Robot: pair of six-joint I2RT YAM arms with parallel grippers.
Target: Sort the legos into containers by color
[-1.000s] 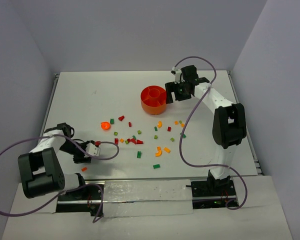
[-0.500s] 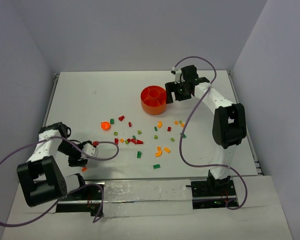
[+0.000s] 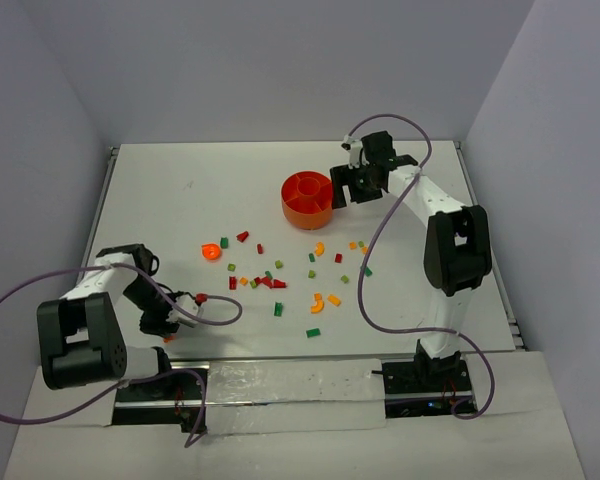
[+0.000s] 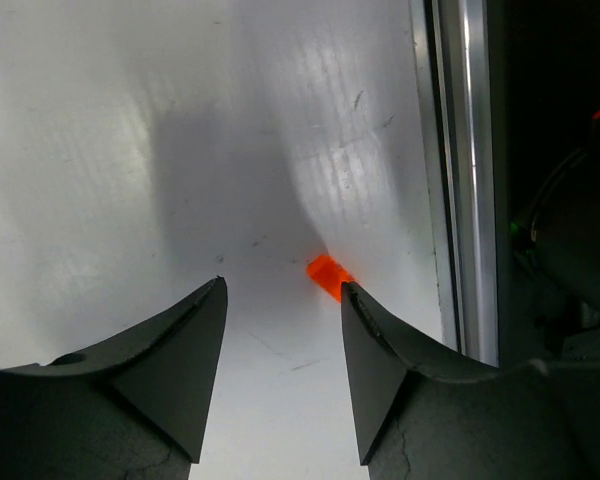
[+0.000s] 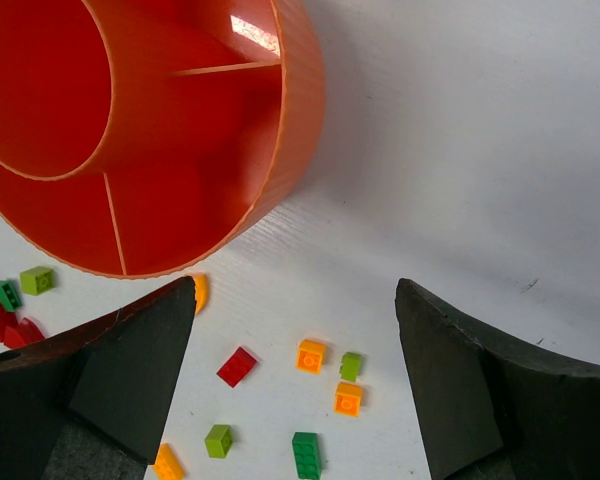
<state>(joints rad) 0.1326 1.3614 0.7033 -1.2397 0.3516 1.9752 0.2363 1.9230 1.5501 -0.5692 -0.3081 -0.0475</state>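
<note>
White desk [image 3: 180,190] bearing a divided orange bowl [image 3: 302,218], its visible compartments showing only bare floor. Right fingers [image 5: 296,290] released beside it; left fingers [image 4: 283,295] released before an orange lego [image 4: 327,274]. Other legos [image 3: 272,283] scattered mid-desk.

We find the bowl [image 3: 307,200] toward the bench's [image 3: 180,200] far edge. The legos [image 3: 270,280] lie scattered before it at mid-bench, with one stray brick [image 4: 327,273] by the near-left corner.
</note>
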